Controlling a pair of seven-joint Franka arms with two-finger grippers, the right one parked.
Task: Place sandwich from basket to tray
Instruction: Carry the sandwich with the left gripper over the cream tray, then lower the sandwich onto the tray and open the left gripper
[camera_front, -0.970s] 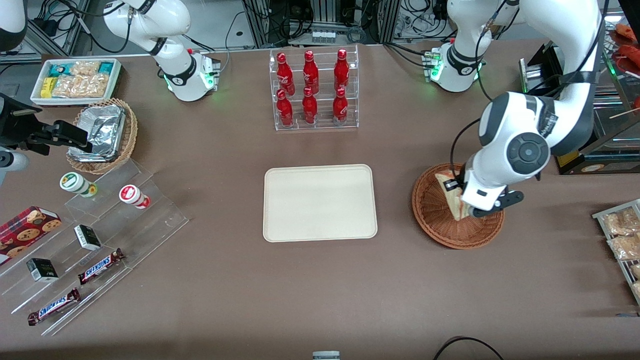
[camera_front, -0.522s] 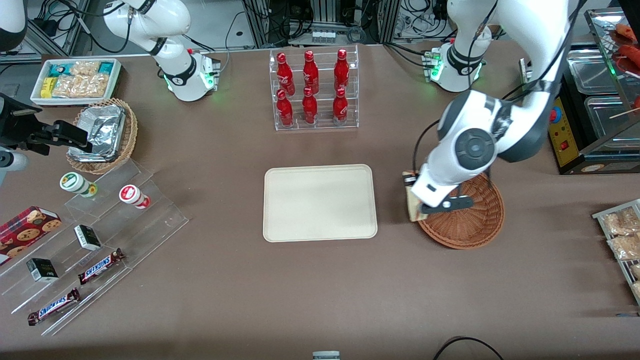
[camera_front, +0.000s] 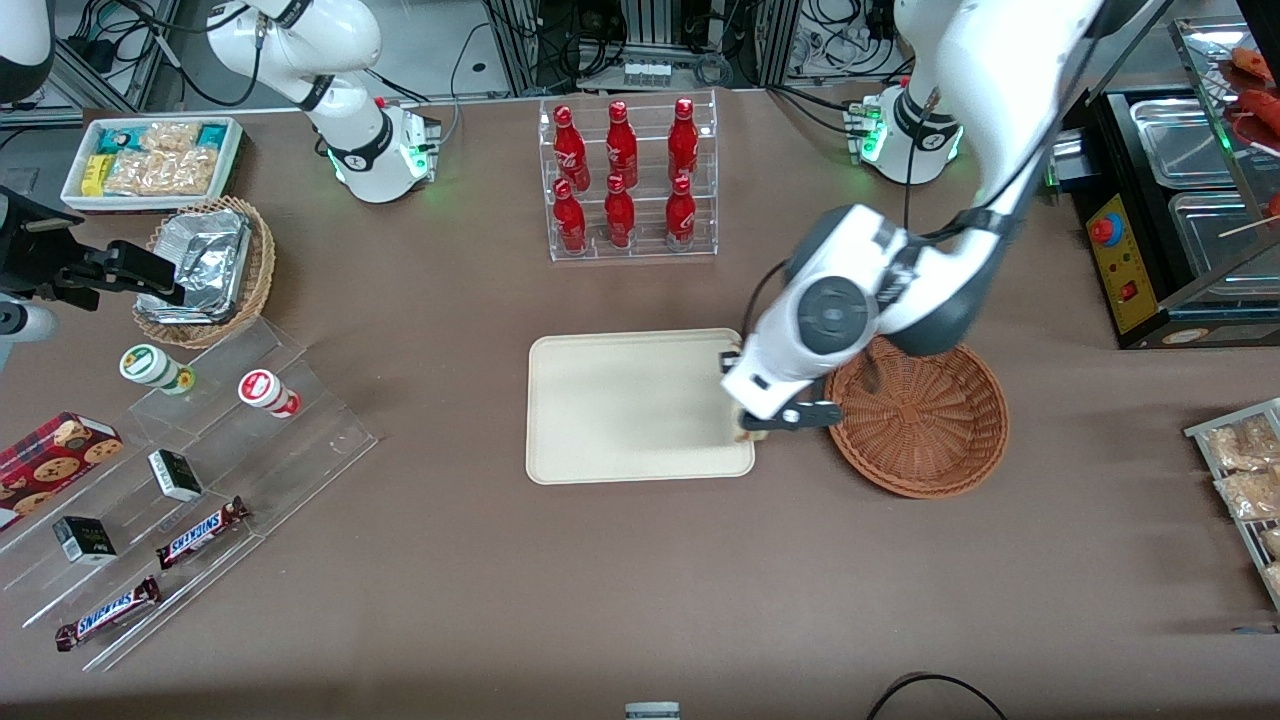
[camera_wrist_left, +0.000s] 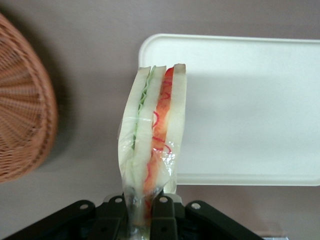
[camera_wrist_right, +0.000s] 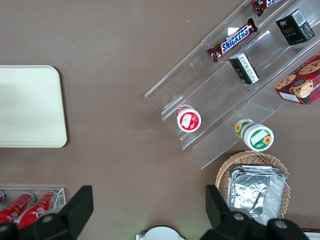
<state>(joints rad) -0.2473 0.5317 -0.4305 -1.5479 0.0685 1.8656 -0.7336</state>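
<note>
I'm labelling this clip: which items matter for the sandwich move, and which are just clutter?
Job:
sandwich, held in the claw over the tray's edge
tray
basket

Clutter:
red bottles
foil-container basket
Snickers bars
snack box

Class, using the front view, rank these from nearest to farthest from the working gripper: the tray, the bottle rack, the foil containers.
From the gripper, shut on the sandwich:
1. Tray, directly below it.
2. Bottle rack, farther from the camera.
3. Foil containers, toward the parked arm's end.
</note>
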